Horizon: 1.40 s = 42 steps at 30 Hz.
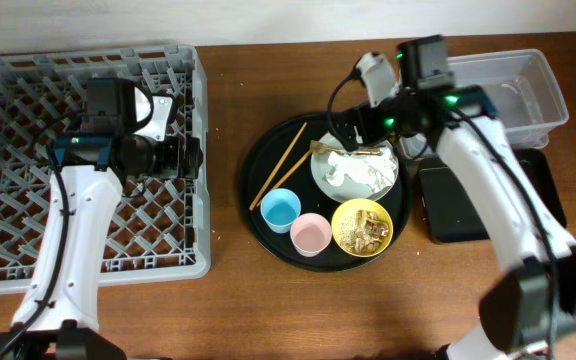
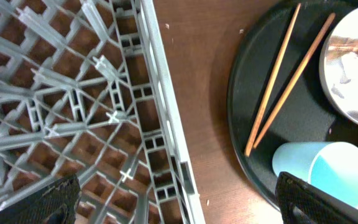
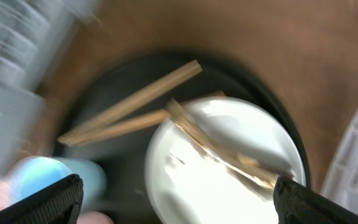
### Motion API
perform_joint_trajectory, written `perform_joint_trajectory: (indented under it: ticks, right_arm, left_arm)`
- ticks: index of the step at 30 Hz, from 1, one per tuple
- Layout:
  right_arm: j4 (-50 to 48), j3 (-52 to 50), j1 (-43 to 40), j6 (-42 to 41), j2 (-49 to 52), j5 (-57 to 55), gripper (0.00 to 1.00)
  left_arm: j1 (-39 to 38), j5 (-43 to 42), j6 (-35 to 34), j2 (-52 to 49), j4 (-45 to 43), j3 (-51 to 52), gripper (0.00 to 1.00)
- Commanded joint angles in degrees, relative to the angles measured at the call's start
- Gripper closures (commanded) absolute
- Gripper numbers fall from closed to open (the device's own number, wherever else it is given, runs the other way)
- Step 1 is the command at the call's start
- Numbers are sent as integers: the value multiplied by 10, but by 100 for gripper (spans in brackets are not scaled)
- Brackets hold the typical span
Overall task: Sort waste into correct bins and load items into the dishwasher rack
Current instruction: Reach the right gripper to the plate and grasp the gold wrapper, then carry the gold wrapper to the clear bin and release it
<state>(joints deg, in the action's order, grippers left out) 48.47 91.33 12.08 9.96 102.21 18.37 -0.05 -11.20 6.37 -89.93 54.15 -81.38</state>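
The grey dishwasher rack [image 1: 28,90] stands at the left. My left gripper [image 1: 193,158] hangs open and empty over its right wall, as the left wrist view [image 2: 179,199] shows. A round black tray [image 1: 271,238] holds two chopsticks [image 1: 280,163], a pale plate [image 1: 320,177] with a crumpled white napkin [image 1: 360,172], a blue cup [image 1: 280,209], a pink cup [image 1: 311,234] and a yellow bowl [image 1: 340,216] with tan food scraps [image 1: 366,230]. My right gripper [image 1: 353,135] is open and empty above the plate [image 3: 229,180], which is blurred in the right wrist view.
A clear plastic tub [image 1: 528,85] stands at the back right. A shallow black rectangular tray [image 1: 458,205] lies in front of it, partly under my right arm. Bare wooden table [image 1: 223,150] separates the rack from the round tray.
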Motion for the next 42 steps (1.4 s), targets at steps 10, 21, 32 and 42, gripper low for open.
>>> perform_joint_trajectory:
  ticks: [10, 21, 32, 42]
  right_arm:
    - [15, 9, 50, 93, 180, -161, 4]
    - [-7, 6, 40, 110, 220, -154, 28]
    - [-16, 3, 40, 89, 218, -167, 91]
    - [93, 202, 31, -5, 133, -183, 96]
  left_arm:
    - [-5, -15, -3, 11, -36, -10, 1]
    - [-6, -15, -3, 11, -44, -10, 1]
    - [-7, -15, -3, 11, -44, -10, 1]
    - [-6, -15, -3, 11, -43, -10, 1]
